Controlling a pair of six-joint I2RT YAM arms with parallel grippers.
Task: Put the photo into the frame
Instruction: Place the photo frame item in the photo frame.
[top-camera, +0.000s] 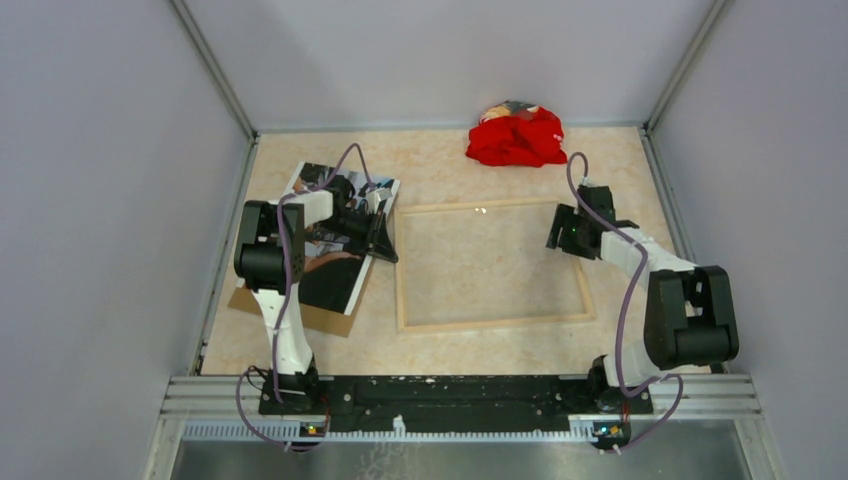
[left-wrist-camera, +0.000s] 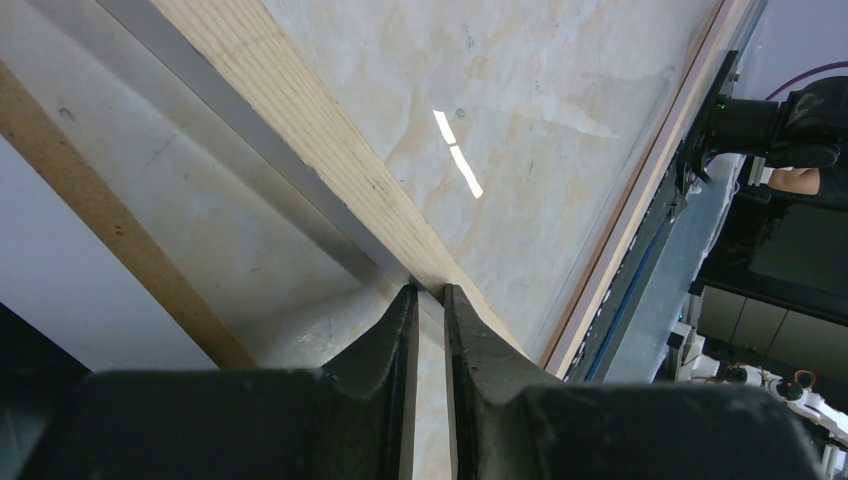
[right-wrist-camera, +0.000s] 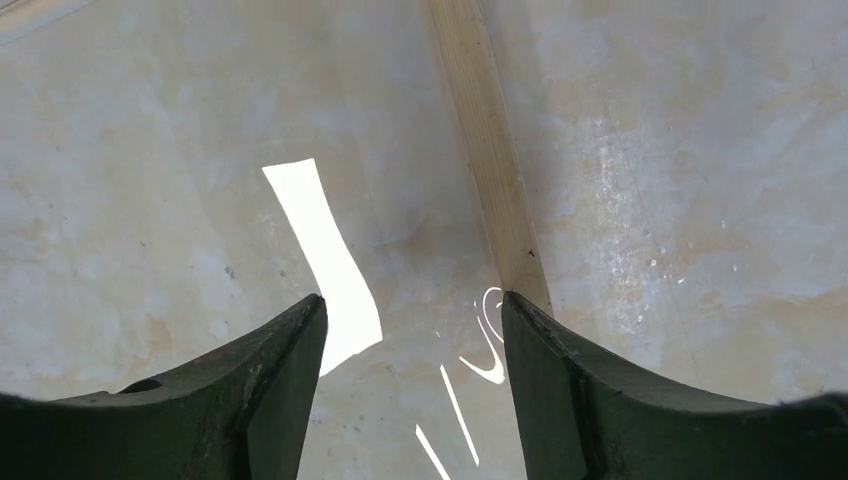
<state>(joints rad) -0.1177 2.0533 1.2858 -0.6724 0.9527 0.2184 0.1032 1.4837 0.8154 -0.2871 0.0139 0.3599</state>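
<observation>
Photo not yet in the frame, with 2 grippers hovering at the rails.
The photo (top-camera: 335, 275) is lying picture-up on the brown board (top-camera: 322, 322), just left of the frame (top-camera: 495, 323), which is lying wood-side up. I am seeing the left gripper (left-wrist-camera: 430, 295) narrowed to a slit at the frame's left rail, and I cannot tell whether it is pinching anything. The right gripper (right-wrist-camera: 415, 300) is hanging spread over the right rail, holding nothing. I am worrying that a 1-sided tug would be skewing the frame onto the photo's edge and creasing it.

This is a robot lab cell: grey panel walls (top-camera: 100, 220) on aluminium posts (top-camera: 213, 68) box in a marble-look table (top-camera: 440, 165), with two cabled arms (top-camera: 285, 335) bolted to a rail (top-camera: 195, 396) at its near edge.
</observation>
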